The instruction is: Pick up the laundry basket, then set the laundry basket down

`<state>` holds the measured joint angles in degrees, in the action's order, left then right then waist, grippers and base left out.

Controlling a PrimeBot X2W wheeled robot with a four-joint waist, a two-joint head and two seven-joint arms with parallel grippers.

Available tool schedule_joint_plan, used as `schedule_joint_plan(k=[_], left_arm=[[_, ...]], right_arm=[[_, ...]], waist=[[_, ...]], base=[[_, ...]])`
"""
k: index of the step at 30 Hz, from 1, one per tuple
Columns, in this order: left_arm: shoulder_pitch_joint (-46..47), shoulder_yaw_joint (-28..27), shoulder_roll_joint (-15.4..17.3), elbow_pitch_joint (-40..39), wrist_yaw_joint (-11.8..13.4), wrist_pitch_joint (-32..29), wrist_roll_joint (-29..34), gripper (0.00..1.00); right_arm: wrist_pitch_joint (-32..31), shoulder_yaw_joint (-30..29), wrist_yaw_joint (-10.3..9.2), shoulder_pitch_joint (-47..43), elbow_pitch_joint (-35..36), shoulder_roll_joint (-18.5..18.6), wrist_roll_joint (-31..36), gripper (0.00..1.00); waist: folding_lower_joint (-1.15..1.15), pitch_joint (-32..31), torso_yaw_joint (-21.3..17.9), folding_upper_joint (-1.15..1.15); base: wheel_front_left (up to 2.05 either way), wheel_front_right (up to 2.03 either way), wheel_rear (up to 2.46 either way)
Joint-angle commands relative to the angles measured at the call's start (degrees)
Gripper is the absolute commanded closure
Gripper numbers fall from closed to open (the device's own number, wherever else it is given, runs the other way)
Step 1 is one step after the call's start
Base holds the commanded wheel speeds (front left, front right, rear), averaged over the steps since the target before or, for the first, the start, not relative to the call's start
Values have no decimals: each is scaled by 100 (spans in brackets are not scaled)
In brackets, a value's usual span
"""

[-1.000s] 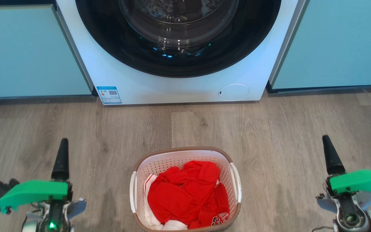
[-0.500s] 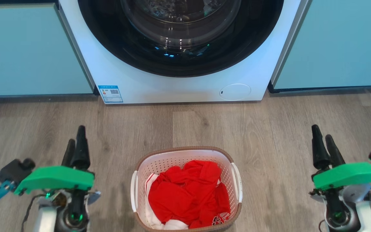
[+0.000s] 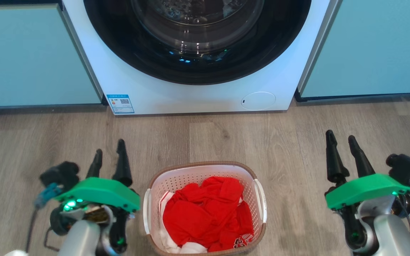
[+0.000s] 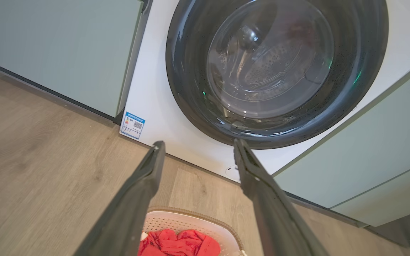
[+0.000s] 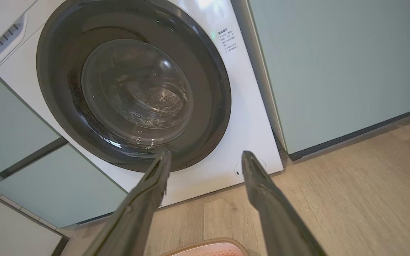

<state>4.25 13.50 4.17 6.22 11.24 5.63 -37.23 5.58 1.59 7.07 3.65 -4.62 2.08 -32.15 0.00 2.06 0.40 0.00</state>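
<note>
- Far left, at 10 o'clock in the head view: the pale teal left cabinet (image 3: 30,53) meets the wood floor (image 3: 297,142).
- At 8 o'clock, the left gripper (image 3: 109,146) hangs over the floor. Its two dark fingers are spread, hold nothing and point toward 12 o'clock. Its green cover sits just beside the left handle of the basket (image 3: 176,181).
- Seen from the left wrist, those parted fingers frame the lower edge of the washer door. The basket's far rim shows between them at 6 o'clock.
- At 12 o'clock stands the white washer (image 3: 190,97) with its dark round glass door (image 3: 198,42). A blue label (image 3: 120,104) is at its 7 o'clock corner.
- At 6 o'clock, the basket rests on the floor in front of the washer and apart from it, between the two grippers. It is white and perforated, with a brown rim. Red clothes (image 3: 206,213) with some white at the bottom edge lie heaped inside.
- A round flap (image 3: 258,101) marks the washer's 5 o'clock corner.
- At 4 o'clock, the right gripper (image 3: 340,135) hovers with fingers apart and empty, tips toward 12 o'clock. It is well apart from the basket's right handle.
- From the right wrist, its spread fingers aim at the washer's base. A sliver of basket rim shows at 6 o'clock.
- Far right, at 2 o'clock: the matching right cabinet (image 3: 376,46).
</note>
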Motion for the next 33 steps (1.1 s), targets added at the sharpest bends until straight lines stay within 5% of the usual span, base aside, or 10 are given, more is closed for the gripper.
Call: schedule_joint_plan(k=[1,13,24,33], left_arm=[[330,-24,91,-151,67,63,157,0],[691,983,457,70,850,265,933,0],[869,1151,322,329,230,450,1201,0],[799,667,45,-454,237,601,1930,0]], right_arm=[[71,104,25,275,257,52,180,0],[273,398,29,299,121,58,1115,0],[457,499,32,317,157,63,1630,0],[608,477,35,329,634,68,2178,0]], waist=[[0,-3,-8,0],[0,27,-73,0],[0,77,-66,0],[0,133,-63,0]], base=[[0,0,0],[0,0,0],[0,0,0],[0,0,0]])
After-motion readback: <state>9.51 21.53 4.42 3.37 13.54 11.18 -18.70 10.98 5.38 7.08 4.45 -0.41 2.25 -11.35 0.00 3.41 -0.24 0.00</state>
